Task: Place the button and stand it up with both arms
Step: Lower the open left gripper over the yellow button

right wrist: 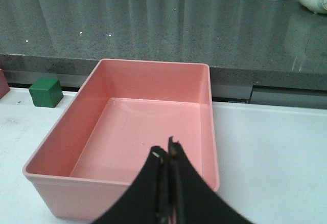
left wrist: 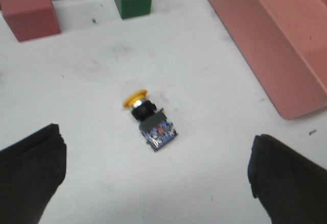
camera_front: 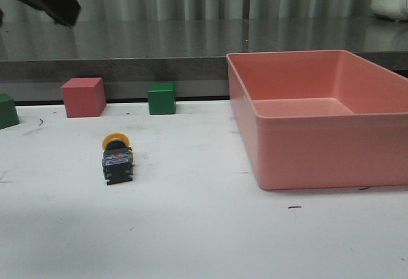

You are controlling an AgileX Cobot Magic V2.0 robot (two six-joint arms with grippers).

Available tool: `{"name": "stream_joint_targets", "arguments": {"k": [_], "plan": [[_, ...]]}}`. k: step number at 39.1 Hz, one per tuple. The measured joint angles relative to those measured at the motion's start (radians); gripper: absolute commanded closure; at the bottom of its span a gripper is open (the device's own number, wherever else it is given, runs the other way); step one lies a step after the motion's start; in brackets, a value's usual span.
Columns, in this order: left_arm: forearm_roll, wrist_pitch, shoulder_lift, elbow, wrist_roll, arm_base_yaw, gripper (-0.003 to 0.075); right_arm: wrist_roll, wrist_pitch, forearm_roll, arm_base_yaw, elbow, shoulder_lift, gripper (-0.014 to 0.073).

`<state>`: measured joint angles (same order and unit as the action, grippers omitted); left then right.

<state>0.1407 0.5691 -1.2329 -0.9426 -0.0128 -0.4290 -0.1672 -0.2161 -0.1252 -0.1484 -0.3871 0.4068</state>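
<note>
Button (camera_front: 117,158) lies tipped on the table left of the pink bin (camera_front: 306,145), yellow cap toward the cubes; left gripper (left wrist: 153,178) hovers spread high above it, nearer; right gripper (right wrist: 167,155), pressed together, hangs over the bin.

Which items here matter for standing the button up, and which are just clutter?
Job:
button, lying on its side
left end effector, open above it
right end effector, shut

Clutter:
pink bin
pink cube
green cube
</note>
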Motion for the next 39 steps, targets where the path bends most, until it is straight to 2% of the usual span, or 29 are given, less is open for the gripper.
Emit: {"name": "stream_joint_targets", "arguments": {"k": [8, 18, 29, 39], "plan": [[0.032, 0.218, -0.241, -0.204, 0.013, -0.007, 0.0029, 0.000, 0.001, 0.000, 0.000, 0.000, 0.000, 0.0656], [0.026, 0.430, -0.516, -0.458, 0.144, -0.007, 0.0029, 0.000, 0.001, 0.000, 0.000, 0.000, 0.000, 0.0656], [-0.002, 0.521, -0.732, -0.642, 0.266, -0.007, 0.0029, 0.000, 0.001, 0.000, 0.000, 0.000, 0.000, 0.0656], [-0.008, 0.563, -0.841, -0.700, 0.307, 0.019, 0.0029, 0.000, 0.001, 0.000, 0.000, 0.000, 0.000, 0.0656]]}}
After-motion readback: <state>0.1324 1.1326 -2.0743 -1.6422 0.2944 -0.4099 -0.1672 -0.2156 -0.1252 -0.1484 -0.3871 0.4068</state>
